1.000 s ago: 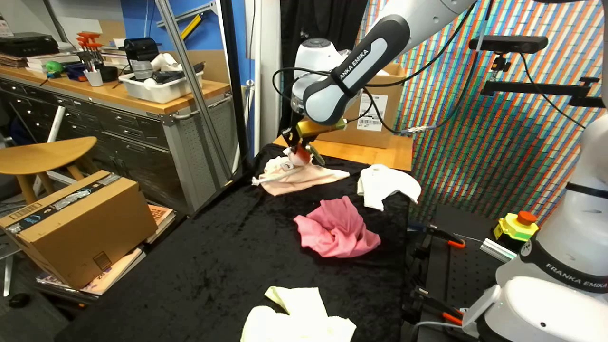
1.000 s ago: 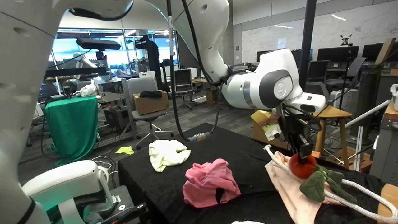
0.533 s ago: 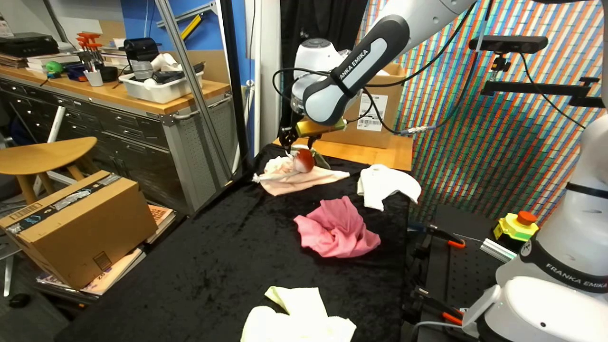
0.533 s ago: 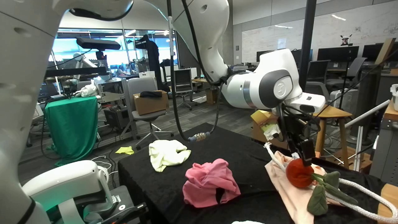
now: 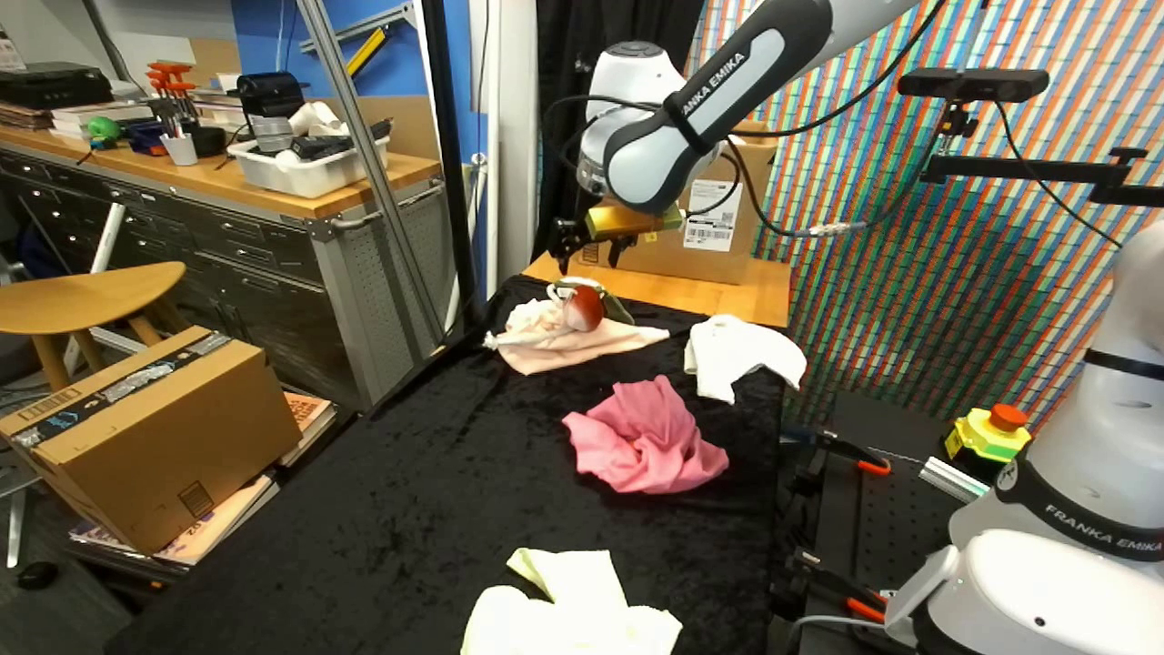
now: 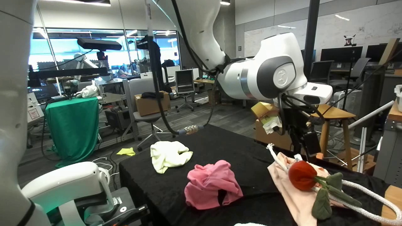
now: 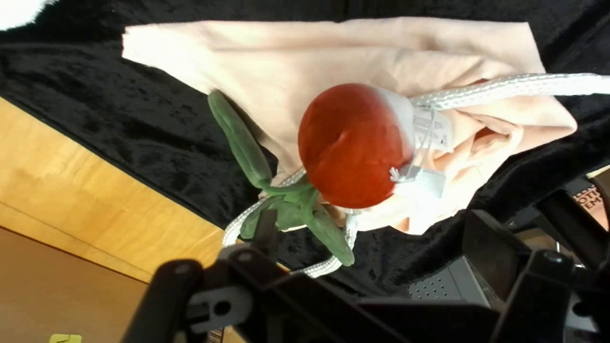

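End effector [image 5: 589, 264] has its fingers spread wide, nothing between them; it hangs above the red plush toy [image 6: 302, 175], near but not touching. Toy lies on the peach cloth [image 7: 286, 57]: lower right of the frame in an exterior view, near the middle of the wrist view. There its green leaves [image 7: 240, 140] splay to lower left, a label [image 7: 436, 128] sits at its right side, and white rope [image 7: 514, 90] comes in from the right edge, passes under the toy and loops out by the leaves.

Handling, my read: stuffed fabric, so light, soft, squashes easily, not fragile. Round and fairly smooth, so an off-centre pinch could let it roll out. Best hold is across the widest part of the red body, low on the sides. Leaves look floppy (poor handle, body would just dangle). Rope and label are close enough to get pinched too; the cloth looks thin and could bunch up with the toy.

Also on the black-covered tabletop [image 5: 382, 509]: pink cloth [image 5: 646, 441] around mid-frame, white cloth [image 5: 741, 355] to its upper right, pale yellow cloth [image 5: 573, 609] at the bottom edge.
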Available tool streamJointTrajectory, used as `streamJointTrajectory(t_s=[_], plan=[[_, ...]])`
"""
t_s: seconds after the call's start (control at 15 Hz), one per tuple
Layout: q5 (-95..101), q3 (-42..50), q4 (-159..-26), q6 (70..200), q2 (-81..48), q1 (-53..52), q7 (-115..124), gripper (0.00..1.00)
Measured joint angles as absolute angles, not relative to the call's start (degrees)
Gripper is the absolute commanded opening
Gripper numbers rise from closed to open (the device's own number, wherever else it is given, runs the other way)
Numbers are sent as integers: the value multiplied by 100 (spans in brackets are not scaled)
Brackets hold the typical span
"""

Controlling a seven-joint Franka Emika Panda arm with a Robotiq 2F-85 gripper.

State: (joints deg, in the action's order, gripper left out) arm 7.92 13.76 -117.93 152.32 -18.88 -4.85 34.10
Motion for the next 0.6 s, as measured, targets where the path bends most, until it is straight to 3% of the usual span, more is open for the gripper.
streamJointTrajectory(t_s=[0.6], plan=[[608,1340,-13562,14865,-334,145,2920,100]])
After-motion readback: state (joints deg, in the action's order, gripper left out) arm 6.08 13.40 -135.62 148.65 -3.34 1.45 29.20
